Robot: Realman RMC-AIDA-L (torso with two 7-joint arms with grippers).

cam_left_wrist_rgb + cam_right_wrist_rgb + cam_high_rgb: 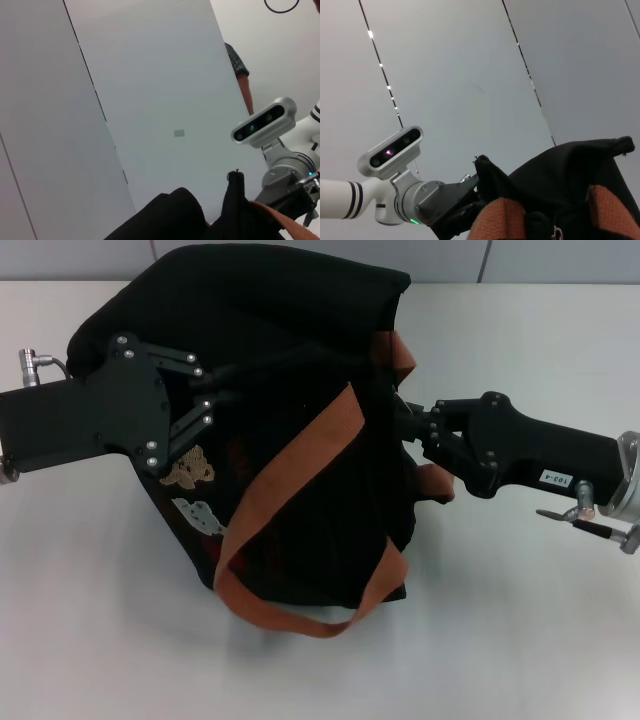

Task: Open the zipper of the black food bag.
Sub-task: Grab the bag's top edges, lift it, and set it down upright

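From the head view, the black food bag (pixel 290 420) lay slumped on the white tabletop (pixel 100 640) between the two arms. The left end effector (pixel 222 390) had its dark fingers reaching into the fabric on the bag's front side, just above the bear patches (pixel 190 472); they most likely pinched the cloth. The right end effector (pixel 405 422) met the bag's opposite edge, by the orange-brown straps (pixel 300 480), its tips lost against black fabric, so its state could not be told. The zipper itself could not be made out; judging by the bag's fold, its line probably ran along the edge nearest the right end effector, from the far end toward the robot, making the right arm the nearer one.

The left wrist view showed a raised peak of black fabric (pixel 235 200) with the right arm's wrist camera (pixel 262 122) just beyond it.

The right wrist view showed the bag (pixel 560 175), a strap (pixel 500 220) and a small silvery piece (pixel 555 232), possibly the zipper pull, close to the right end effector; the left arm's camera (pixel 392 150) stood across the bag.
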